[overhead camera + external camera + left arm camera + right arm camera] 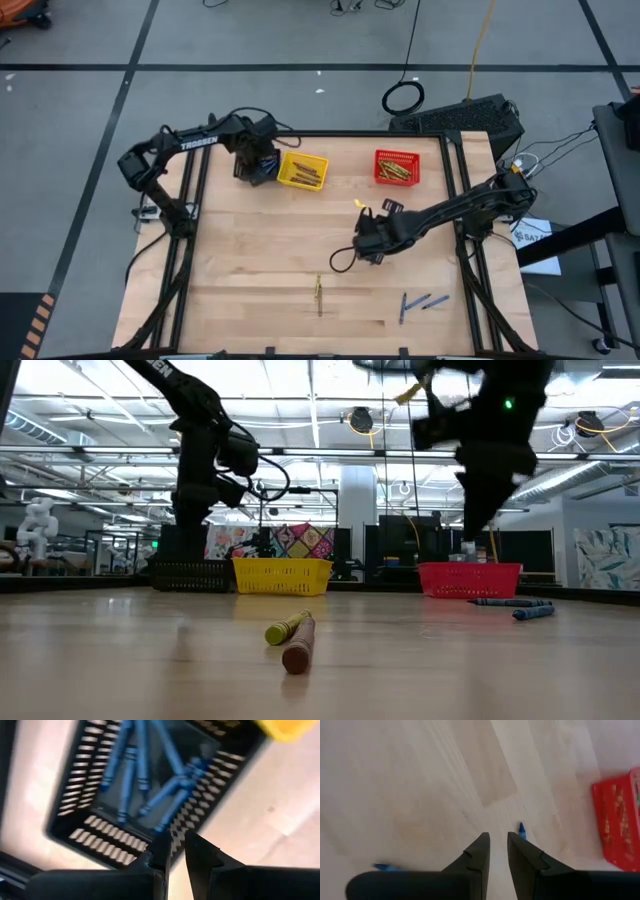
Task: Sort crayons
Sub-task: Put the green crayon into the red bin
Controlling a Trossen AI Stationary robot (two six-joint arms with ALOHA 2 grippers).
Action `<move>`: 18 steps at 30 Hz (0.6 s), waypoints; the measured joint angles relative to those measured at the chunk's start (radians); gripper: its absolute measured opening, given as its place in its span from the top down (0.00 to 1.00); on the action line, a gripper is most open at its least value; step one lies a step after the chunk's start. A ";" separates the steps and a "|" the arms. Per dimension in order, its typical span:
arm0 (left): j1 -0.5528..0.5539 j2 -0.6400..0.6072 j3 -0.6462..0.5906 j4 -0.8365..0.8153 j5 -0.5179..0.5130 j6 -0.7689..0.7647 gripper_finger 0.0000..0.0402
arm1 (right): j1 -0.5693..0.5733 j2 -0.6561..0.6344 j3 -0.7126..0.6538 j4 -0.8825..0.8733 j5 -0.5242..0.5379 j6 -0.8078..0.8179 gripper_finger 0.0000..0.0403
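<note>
Left gripper poised over small black mesh basket at far left of pale wooden counter; fingers slightly parted, nothing between them. Blue wax crayons heaped inside that basket. Just beside it, yellow mesh basket with tan-brown sticks inside. Red mesh basket farther along far edge, holding olive-yellow sticks. Right gripper hung above counter's middle, well apart from all three baskets; fingers narrowly apart, empty. Loose on counter: one olive-yellow crayon and one tan-brown crayon touching near front centre; a few blue crayons lying near front right. Black cable loop on grey floor beyond counter.
</note>
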 joint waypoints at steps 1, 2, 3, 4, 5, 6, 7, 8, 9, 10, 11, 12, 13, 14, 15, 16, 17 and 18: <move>-0.017 0.000 0.000 -0.008 0.002 -0.005 0.88 | 0.000 0.000 0.018 0.000 -0.005 -0.011 0.86; -0.034 0.000 0.000 -0.018 0.003 -0.007 0.88 | 0.000 0.000 0.034 0.000 -0.022 -0.025 0.86; -0.054 0.000 0.000 -0.031 0.004 -0.007 0.88 | 0.000 0.000 0.048 -0.001 -0.037 -0.037 0.86; -0.074 0.000 0.000 -0.042 0.004 -0.007 0.88 | 0.000 0.000 0.060 -0.001 -0.054 -0.048 0.86; -0.095 0.000 0.000 -0.049 0.004 -0.007 0.88 | 0.000 0.000 0.071 -0.003 -0.072 -0.059 0.86; -0.117 0.000 0.000 -0.051 0.004 -0.007 0.88 | 0.000 0.000 0.079 -0.005 -0.090 -0.062 0.86; -0.138 0.000 0.000 -0.052 0.004 -0.009 0.88 | 0.000 0.000 0.085 -0.006 -0.111 -0.064 0.86; -0.160 0.000 0.000 -0.051 0.004 -0.020 0.88 | 0.000 0.000 0.087 -0.003 -0.135 -0.070 0.86; -0.181 0.000 0.000 -0.052 0.004 -0.025 0.88 | 0.000 0.000 0.087 0.002 -0.163 -0.082 0.86; -0.202 0.000 0.000 -0.053 0.004 -0.026 0.88 | 0.000 0.000 0.087 0.009 -0.191 -0.097 0.86; -0.222 0.000 0.000 -0.055 0.005 -0.026 0.88 | 0.000 0.000 0.087 0.019 -0.216 -0.113 0.87; -0.243 0.000 0.000 -0.059 0.005 -0.032 0.88 | 0.000 0.000 0.087 0.031 -0.244 -0.130 0.87; -0.262 0.000 0.000 -0.064 0.005 -0.046 0.88 | 0.000 0.000 0.087 0.047 -0.271 -0.151 0.87; -0.281 0.000 0.000 -0.072 0.005 -0.055 0.88 | 0.000 -0.001 0.087 0.065 -0.298 -0.174 0.87; -0.301 0.000 0.000 -0.084 0.005 -0.071 0.88 | 0.000 0.000 0.087 0.086 -0.325 -0.196 0.87; -0.321 0.000 0.000 -0.095 0.005 -0.079 0.88 | 0.000 0.000 0.087 0.106 -0.349 -0.221 0.87; -0.341 0.000 0.000 -0.105 0.005 -0.089 0.88 | 0.001 0.000 0.087 0.130 -0.381 -0.250 0.87; -0.360 0.000 0.000 -0.114 0.005 -0.102 0.88 | 0.003 0.000 0.087 0.154 -0.416 -0.284 0.87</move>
